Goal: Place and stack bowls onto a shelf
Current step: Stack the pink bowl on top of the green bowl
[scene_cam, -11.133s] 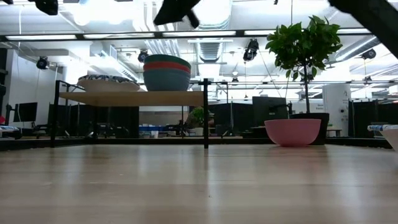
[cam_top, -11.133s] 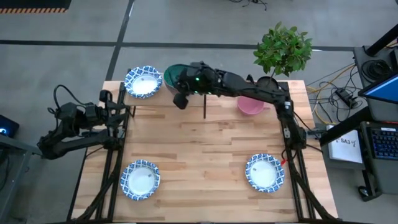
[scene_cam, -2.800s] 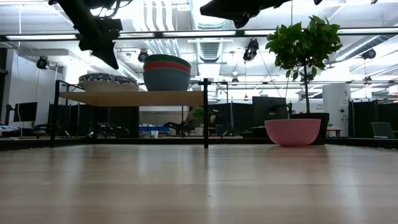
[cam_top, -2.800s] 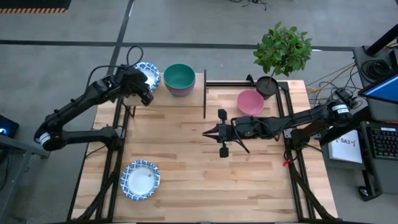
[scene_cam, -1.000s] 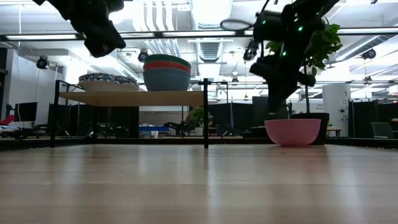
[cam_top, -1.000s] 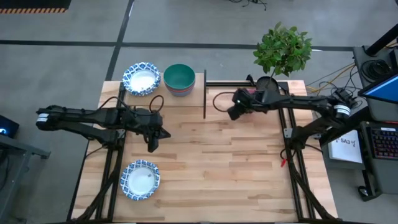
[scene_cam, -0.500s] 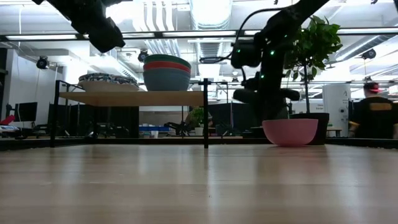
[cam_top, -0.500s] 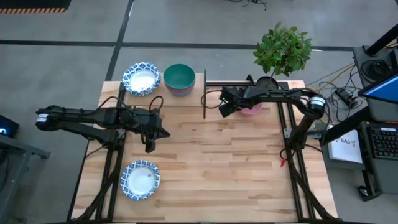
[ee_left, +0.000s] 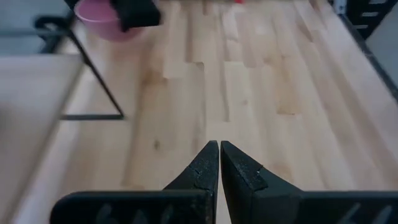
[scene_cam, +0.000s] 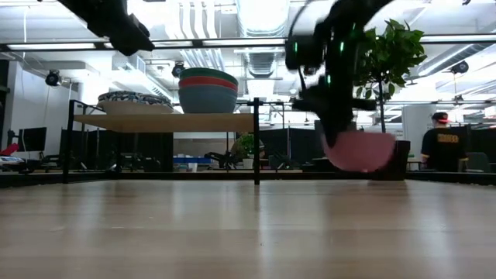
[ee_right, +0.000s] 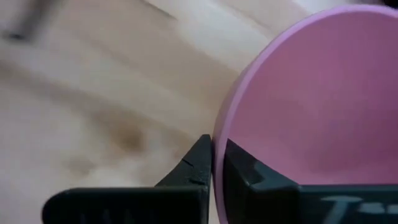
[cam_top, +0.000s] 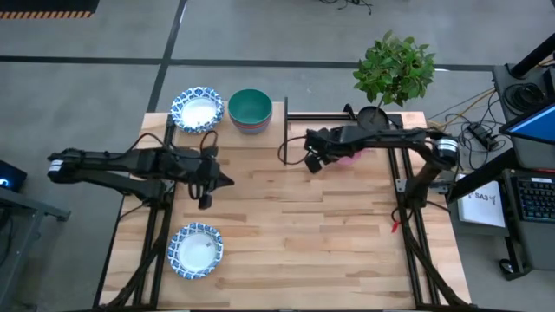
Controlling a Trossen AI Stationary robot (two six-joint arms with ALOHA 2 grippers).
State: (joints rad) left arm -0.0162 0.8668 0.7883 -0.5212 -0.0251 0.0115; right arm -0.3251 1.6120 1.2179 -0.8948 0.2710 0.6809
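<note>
Overhead, the dark left gripper [cam_top: 224, 181] is hovering above the large wooden tabletop [cam_top: 286, 243] with its fingers pressed together, holding nothing. 1 shallow white bowl with a blue patterned rim [cam_top: 195, 250] is sitting near the table's front-left corner. At the back-left, the light-wood shelf on a black metal frame [scene_cam: 167, 122] is carrying a stack of shallow blue-rimmed white bowls [cam_top: 198, 109] beside 3 nested deep plain bowls, green on top [cam_top: 250, 108]. Further right, the dark right gripper [ee_right: 214, 163] is pinching the rim of the deep pink bowl [scene_cam: 358, 150], its fingers straddling the wall, just beside the potted green plant [cam_top: 395, 71].
</note>
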